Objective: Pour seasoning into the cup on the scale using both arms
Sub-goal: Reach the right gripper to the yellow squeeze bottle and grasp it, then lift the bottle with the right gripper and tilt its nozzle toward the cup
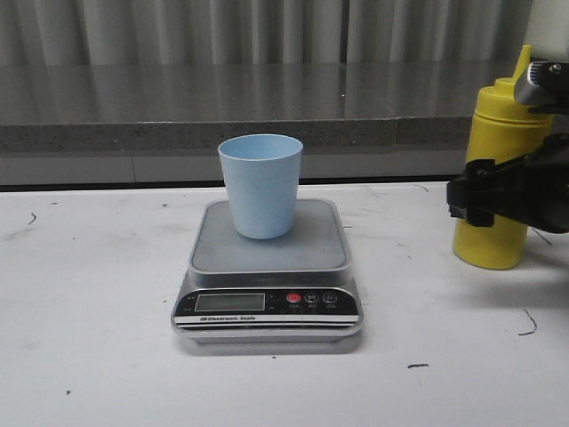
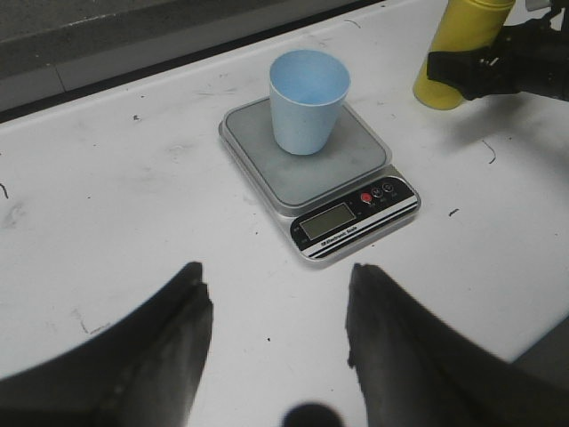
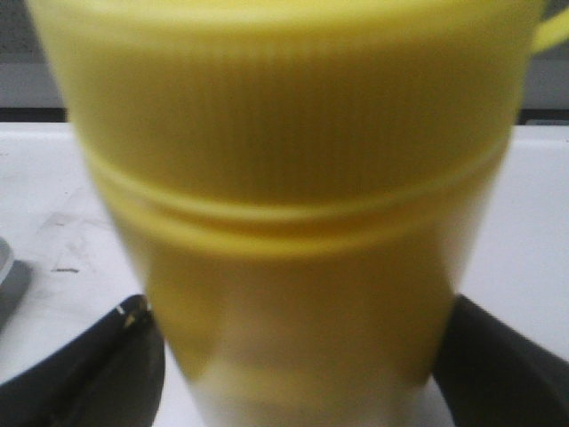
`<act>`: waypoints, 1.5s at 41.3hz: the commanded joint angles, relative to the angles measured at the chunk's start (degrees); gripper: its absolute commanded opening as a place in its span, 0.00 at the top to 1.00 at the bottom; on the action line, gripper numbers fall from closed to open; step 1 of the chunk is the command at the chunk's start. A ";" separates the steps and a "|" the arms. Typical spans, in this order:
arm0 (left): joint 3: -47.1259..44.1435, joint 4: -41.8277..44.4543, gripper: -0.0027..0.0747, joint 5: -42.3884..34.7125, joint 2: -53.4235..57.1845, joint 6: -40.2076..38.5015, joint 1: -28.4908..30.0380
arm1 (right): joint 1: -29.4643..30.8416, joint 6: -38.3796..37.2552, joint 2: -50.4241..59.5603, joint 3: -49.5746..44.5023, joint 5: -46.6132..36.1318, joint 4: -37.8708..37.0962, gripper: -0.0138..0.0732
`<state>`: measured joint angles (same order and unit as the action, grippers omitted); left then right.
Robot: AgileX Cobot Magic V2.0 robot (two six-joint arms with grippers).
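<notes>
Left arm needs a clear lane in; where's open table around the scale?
Bare table lies left of the scale and in front of it. The cup fills the platform's rear. Right is tighter: right gripper around the seasoning, with a bare strip between them and the scale.

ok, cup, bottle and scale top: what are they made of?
Cup: likely matte plastic, pale blue, no glare. Bottle: opaque yellow plastic by the look, with a ribbed cap. Scale top: grey with a dull sheen, probably brushed steel, though painted plastic is possible.
</notes>
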<state>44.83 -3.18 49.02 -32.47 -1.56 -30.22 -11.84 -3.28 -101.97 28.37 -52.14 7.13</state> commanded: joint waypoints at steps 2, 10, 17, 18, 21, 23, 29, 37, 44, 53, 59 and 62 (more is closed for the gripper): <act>1.45 -0.43 0.52 -3.83 -0.24 -0.53 -0.21 | 0.52 -0.10 -0.12 3.92 -4.92 0.21 0.14; 1.45 -0.43 0.52 -3.83 -0.24 -0.53 -0.21 | 0.52 -0.10 -2.55 7.23 -3.65 0.45 0.21; 1.45 -0.43 0.52 -3.83 -0.24 -0.53 -0.21 | 0.52 -0.05 -2.15 7.40 -3.70 0.36 0.48; 1.45 -0.43 0.52 -3.83 -0.24 -0.53 -0.21 | 0.52 -0.05 -1.86 7.40 -3.49 0.36 0.48; 1.45 -0.43 0.52 -3.83 -0.24 -0.53 -0.21 | 0.52 0.01 -0.20 7.40 -1.68 -0.73 0.45; 1.45 -0.43 0.52 -3.83 -0.24 -0.53 -0.21 | 0.52 0.06 1.62 7.48 0.24 -2.23 0.42; 1.45 -0.43 0.52 -3.83 -0.24 -0.53 -0.21 | 0.52 1.24 8.65 9.60 10.46 -5.49 0.40; 1.45 -0.43 0.52 -3.83 -0.24 -0.53 -0.21 | 0.33 3.28 17.37 18.99 35.15 -13.80 0.40; 1.45 -0.43 0.52 -3.83 -0.24 -0.53 -0.21 | -2.41 3.28 19.91 30.64 59.54 -25.69 0.40; 1.45 -0.43 0.52 -3.83 -0.24 -0.53 -0.21 | -11.47 3.28 18.05 41.06 78.25 -42.07 0.40; 1.45 -0.43 0.52 -3.83 -0.24 -0.53 -0.21 | -17.47 3.28 16.20 42.42 82.49 -55.79 0.40; 1.45 -0.43 0.52 -3.83 -0.24 -0.53 -0.21 | -19.65 3.28 15.23 42.42 84.59 -61.02 0.40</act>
<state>44.83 -3.18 49.02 -32.47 -1.56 -30.22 -29.16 -0.76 -88.20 68.41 31.67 -43.99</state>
